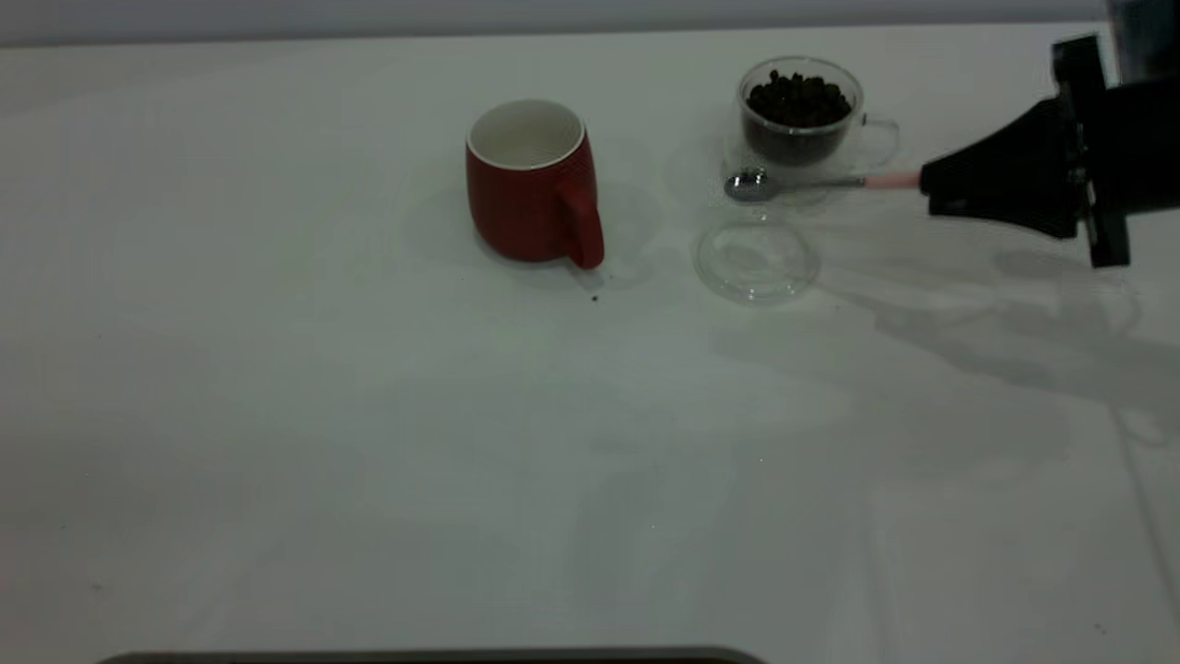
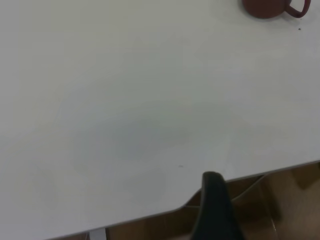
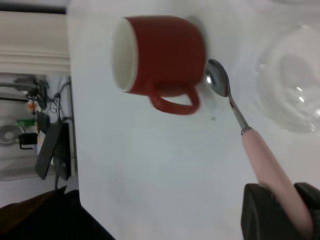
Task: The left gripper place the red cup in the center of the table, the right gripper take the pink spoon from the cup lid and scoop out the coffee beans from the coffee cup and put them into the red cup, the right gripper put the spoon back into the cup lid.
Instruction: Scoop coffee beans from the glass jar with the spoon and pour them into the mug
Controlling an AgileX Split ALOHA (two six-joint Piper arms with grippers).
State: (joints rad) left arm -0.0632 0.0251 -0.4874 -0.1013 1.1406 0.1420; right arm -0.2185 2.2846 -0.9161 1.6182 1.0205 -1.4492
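The red cup [image 1: 530, 184] stands upright and empty near the middle of the table, its handle toward the camera; it also shows in the right wrist view [image 3: 165, 55] and the left wrist view [image 2: 265, 7]. To its right stands the glass coffee cup [image 1: 798, 115], full of dark beans. My right gripper [image 1: 931, 184] is shut on the pink spoon [image 1: 802, 183] by its handle. The spoon [image 3: 250, 145] is held level above the table, its metal bowl empty, just in front of the coffee cup and above the clear cup lid [image 1: 756, 261]. My left gripper [image 2: 215, 205] is outside the exterior view, over the table's edge.
One loose coffee bean [image 1: 595, 298] lies on the white table in front of the red cup's handle. The table's edge [image 2: 150, 215] runs close to the left gripper. The lid [image 3: 292, 95] lies flat beside the spoon.
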